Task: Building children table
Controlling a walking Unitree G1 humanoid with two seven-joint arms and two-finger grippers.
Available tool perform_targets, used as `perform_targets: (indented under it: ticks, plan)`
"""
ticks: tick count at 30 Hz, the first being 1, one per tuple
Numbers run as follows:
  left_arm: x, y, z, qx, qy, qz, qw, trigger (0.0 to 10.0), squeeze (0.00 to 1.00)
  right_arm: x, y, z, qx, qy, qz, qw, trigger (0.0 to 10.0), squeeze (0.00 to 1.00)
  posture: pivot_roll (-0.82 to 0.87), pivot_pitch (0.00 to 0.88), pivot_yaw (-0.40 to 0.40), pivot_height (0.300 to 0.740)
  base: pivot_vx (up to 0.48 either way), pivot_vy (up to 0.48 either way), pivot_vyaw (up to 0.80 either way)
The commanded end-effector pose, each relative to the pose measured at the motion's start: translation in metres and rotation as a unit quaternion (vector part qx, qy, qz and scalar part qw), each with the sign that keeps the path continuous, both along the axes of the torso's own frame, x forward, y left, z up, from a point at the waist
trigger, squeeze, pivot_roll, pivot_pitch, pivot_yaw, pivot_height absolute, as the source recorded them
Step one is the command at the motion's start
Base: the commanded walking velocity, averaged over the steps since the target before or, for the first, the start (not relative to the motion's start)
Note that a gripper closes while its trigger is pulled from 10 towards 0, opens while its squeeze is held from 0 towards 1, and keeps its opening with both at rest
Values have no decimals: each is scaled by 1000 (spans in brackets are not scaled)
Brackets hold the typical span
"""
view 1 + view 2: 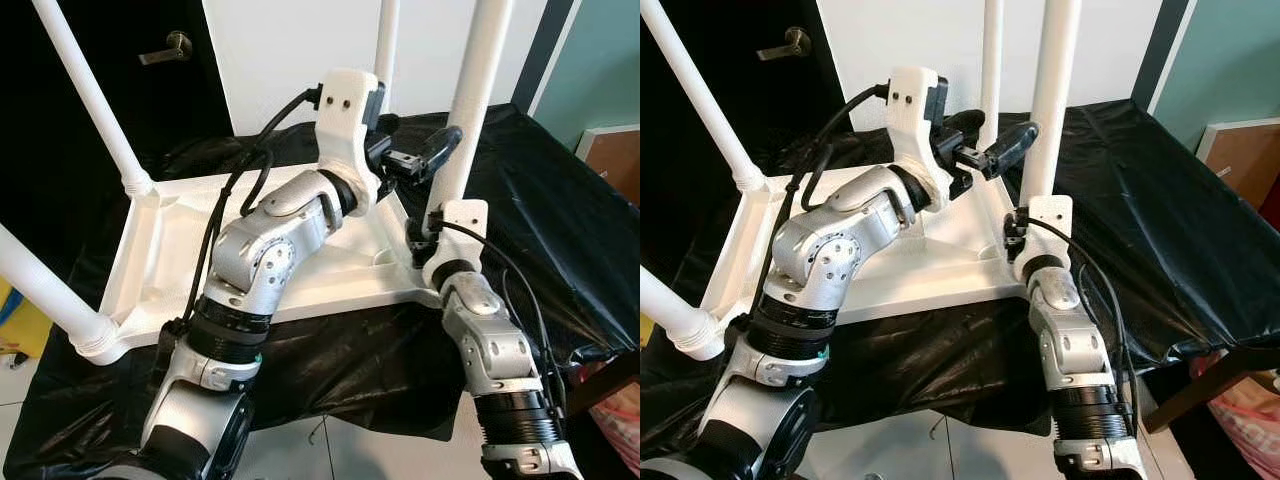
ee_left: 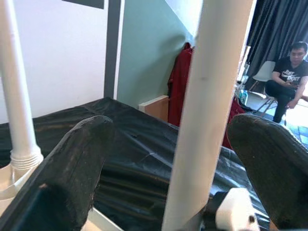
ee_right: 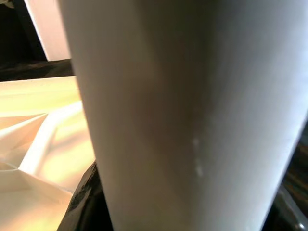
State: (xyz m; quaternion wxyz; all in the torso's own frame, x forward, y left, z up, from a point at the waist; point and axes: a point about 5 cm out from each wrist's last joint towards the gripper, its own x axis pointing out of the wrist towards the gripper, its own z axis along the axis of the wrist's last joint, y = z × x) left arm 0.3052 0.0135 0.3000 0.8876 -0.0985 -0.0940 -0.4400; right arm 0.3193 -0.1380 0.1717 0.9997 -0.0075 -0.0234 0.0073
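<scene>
The right gripper (image 1: pixel 432 232) presses against the base of a white table leg (image 1: pixel 478 100), its finger spread impossible to tell; higher up, the left gripper (image 2: pixel 183 159) is short of that leg, fingers apart, above the upturned tabletop (image 1: pixel 330 275) on black sheeting (image 1: pixel 560 220)

The upturned children's table (image 1: pixel 300 275) is seen in plain white, its four legs (image 1: pixel 478 90) white as well. A glossy black sheet (image 1: pixel 545 215) is spread over the bench beneath it. Both arms are finished in silver with black joints and white wrist housings; black fingers (image 2: pixel 72 168) are carried by the left claw (image 1: pixel 425 150). The wall (image 2: pixel 144 48) is painted pale teal beside white, and a red garment (image 2: pixel 180 77) is hung there.
</scene>
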Motion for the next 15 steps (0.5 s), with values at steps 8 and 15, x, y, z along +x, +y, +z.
perform_targets:
  ticks: [8,15]
  plan:
    - [-8,2,-14,23,-14,-30,999,10000,0,-1,-15,-9,-17,-5,-23,1000,10000,0,-134,24,36,740,0,0,0]
    - [-13,1,-26,44,-12,-38,998,10000,0,-2,-22,-16,-27,-6,-31,999,10000,0,-133,26,36,740,0,0,0]
